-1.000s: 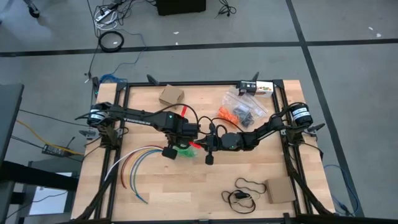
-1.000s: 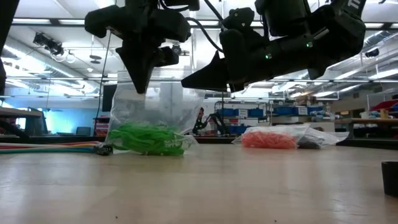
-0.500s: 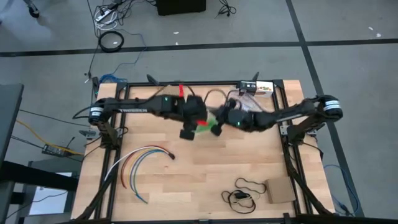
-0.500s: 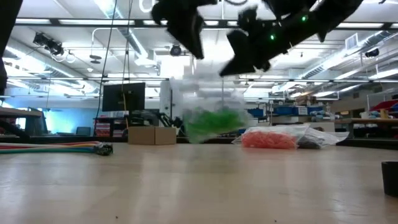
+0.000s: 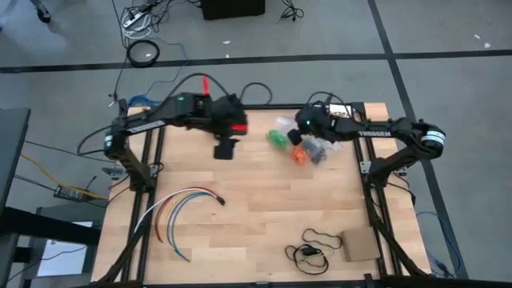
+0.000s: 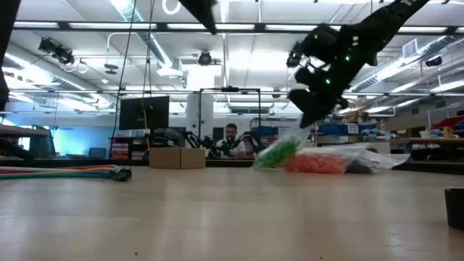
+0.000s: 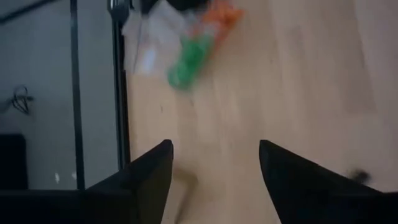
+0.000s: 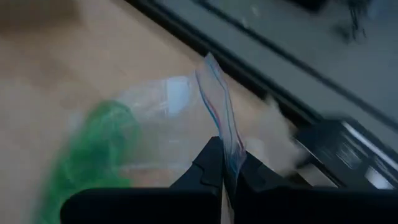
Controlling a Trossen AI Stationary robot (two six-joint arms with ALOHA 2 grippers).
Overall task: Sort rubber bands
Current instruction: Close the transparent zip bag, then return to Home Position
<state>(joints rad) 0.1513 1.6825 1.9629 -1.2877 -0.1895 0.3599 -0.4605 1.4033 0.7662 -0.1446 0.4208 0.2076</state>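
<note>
The right gripper is clamped on the rim of a clear bag of green rubber bands, at twelve o'clock on the table, touching the orange bands. The left gripper, jaws spread and empty, hovers at eleven o'clock.

The right claw pinches the edge of a clear bag holding green rubber bands.
</note>
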